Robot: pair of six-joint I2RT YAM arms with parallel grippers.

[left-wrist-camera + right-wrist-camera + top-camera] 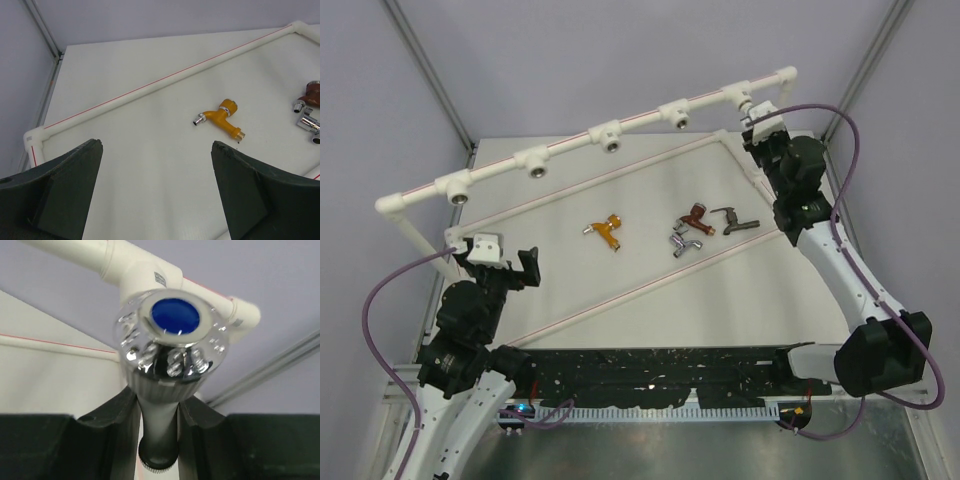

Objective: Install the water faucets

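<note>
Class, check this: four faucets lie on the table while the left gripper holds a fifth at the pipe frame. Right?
Wrong arm: the right gripper holds the fifth faucet at the pipe frame, as the right wrist view shows. The rest stands.

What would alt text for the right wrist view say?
The right gripper, jaws shut, holds a faucet by its stem, the shiny knob with a blue cap facing the camera. Behind it is a tee of the white pipe frame.
</note>
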